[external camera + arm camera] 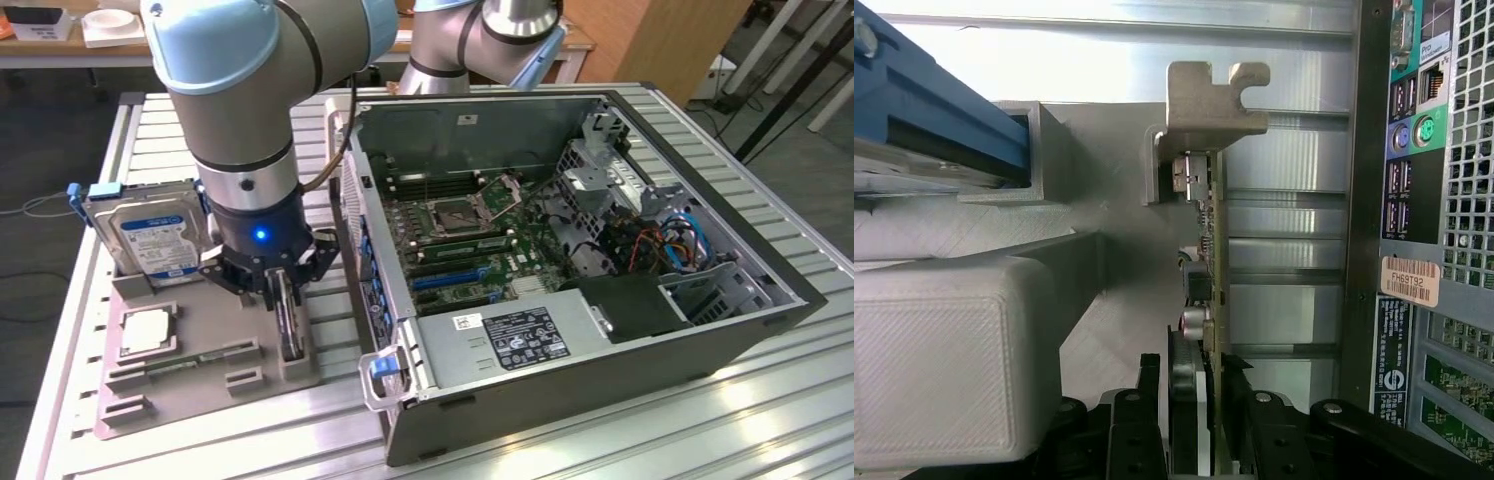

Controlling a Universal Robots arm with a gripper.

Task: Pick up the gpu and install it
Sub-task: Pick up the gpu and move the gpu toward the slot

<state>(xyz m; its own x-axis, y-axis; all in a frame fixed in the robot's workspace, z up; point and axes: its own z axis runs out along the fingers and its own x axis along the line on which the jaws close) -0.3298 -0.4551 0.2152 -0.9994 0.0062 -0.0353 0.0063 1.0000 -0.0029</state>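
The gpu (291,338) stands on its long edge in a slot of the grey fixture tray (187,405), next to the open computer case (601,340). My gripper (284,285) reaches straight down onto the card's upper edge. The wrist view shows the gpu (1210,250) edge-on, with its silvery bracket (1209,100) at the far end. My gripper (1209,420) has its black fingers (1182,400) on either side of the card, but it is not yet shut on it. The card's lower edge still sits in the tray.
A hard drive (154,235) with a blue-white label stands upright at the tray's back. A square CPU (147,330) lies on the tray at the exterior view's left. The motherboard (467,240) with blue slots (447,278) lies exposed. The case's rear panel (1414,200) is close beside the card.
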